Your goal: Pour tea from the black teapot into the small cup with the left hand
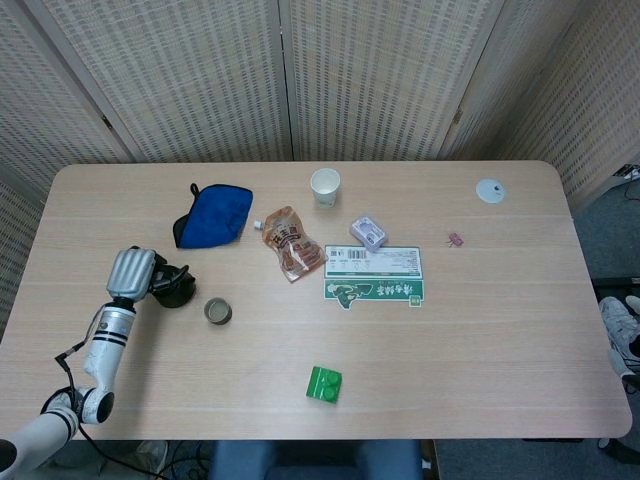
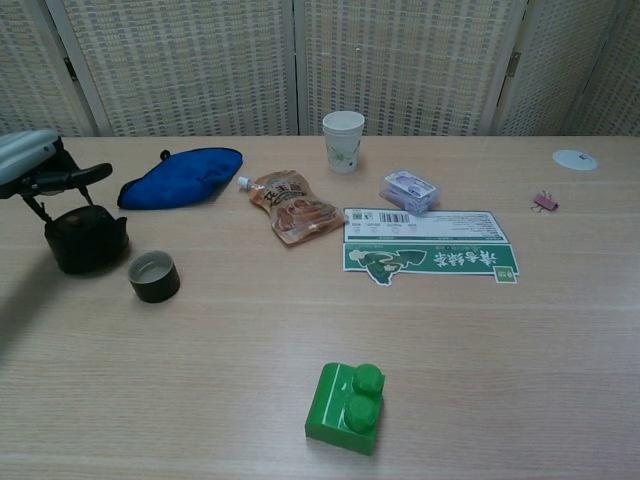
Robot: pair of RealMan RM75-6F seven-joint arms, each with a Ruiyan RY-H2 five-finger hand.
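Note:
The black teapot [image 1: 176, 291] [image 2: 84, 239] stands low at the table's left side, apparently resting on the tabletop. My left hand [image 1: 134, 272] [image 2: 44, 169] is just above it and holds its thin wire handle, with dark fingers reaching out over the pot. The small dark cup [image 1: 218, 311] [image 2: 154, 276] stands upright a little to the right of the teapot, apart from it. Whether there is tea inside the cup is unclear. My right hand appears in neither view.
Behind the teapot lies a blue pouch [image 1: 215, 215]. A snack packet [image 1: 291, 243], a paper cup [image 1: 325, 186], a small purple pack [image 1: 368, 232] and a flat green box [image 1: 373, 276] fill the middle. A green brick [image 1: 323, 384] sits near the front edge.

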